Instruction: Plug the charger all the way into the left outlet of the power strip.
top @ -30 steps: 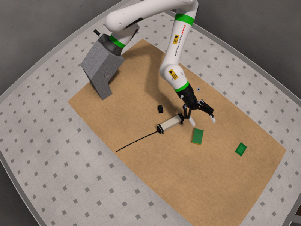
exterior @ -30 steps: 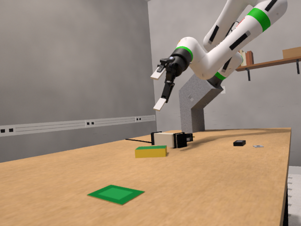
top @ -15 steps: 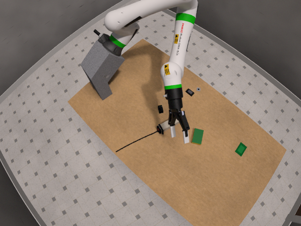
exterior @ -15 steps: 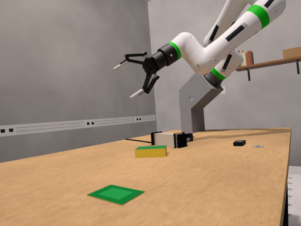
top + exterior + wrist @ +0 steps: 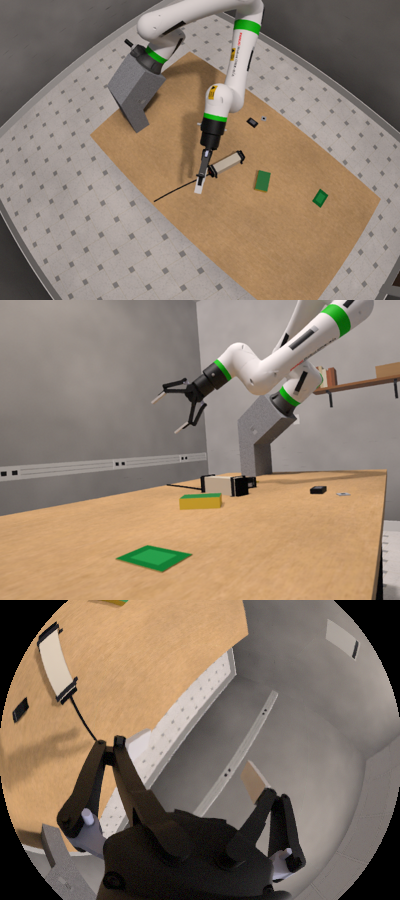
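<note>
Exterior view: one hand (image 5: pixel 176 412) is seen high above the counter (image 5: pixel 258 545), its two fingers spread to full width, with nothing held between them. Two pale fingertip pads (image 5: pixel 157 397) are counted, one upper and one lower.

Below the hand, one power strip (image 5: pixel 219 484) is recorded lying flat on the counter, cream-bodied with a black clamp at each end; one thin black cable (image 5: pixel 174 191) is seen running from its end towards the counter edge. Which outlet is which cannot be told.

One charger (image 5: pixel 318 490), a small black block, is noted lying on the counter close behind the strip, not plugged in. Just beside another black block, one small grey square piece (image 5: pixel 342 494) is seen.

Near the strip, one green-topped yellow block (image 5: pixel 200 501) is counted. Farther out, one flat green pad (image 5: pixel 154 557) is recorded.
</note>
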### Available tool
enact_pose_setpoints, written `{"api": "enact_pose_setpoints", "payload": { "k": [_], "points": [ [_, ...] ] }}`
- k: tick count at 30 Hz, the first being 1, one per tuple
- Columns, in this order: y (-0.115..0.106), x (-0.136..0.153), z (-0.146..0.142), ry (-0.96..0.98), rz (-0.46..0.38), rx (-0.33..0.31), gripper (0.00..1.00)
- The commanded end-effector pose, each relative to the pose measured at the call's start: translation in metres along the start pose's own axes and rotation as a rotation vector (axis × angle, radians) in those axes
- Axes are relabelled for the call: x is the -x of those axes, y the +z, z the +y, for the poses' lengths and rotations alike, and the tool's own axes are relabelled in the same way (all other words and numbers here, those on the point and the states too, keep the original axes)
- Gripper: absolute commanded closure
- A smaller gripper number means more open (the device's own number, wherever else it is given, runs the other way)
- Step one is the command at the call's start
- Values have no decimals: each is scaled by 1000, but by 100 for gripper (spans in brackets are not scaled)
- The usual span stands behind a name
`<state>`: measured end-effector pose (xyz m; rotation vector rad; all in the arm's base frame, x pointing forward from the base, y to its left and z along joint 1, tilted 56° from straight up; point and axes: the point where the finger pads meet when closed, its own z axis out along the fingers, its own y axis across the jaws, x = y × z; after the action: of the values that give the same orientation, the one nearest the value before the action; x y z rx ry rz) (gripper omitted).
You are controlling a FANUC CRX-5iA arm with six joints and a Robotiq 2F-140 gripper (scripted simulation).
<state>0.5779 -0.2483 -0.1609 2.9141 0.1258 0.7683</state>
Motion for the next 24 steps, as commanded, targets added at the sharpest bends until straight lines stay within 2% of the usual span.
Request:
{"api": "enact_pose_setpoints", "payload": {
  "k": [1,8,9,18,19,21,22,24],
  "points": [
    [0,0,1,1,2,-6,0],
    [0,0,1,1,2,-6,0],
    [-1,29,-19,121,-67,-58,0],
    [-1,29,-19,121,-67,-58,0],
    [-4,51,-43,236,-130,-117,0],
    [-4,51,-43,236,-130,-117,0],
    [-10,68,-71,346,-188,-180,0],
    [-10,68,-71,346,-188,-180,0]
  ]
}}
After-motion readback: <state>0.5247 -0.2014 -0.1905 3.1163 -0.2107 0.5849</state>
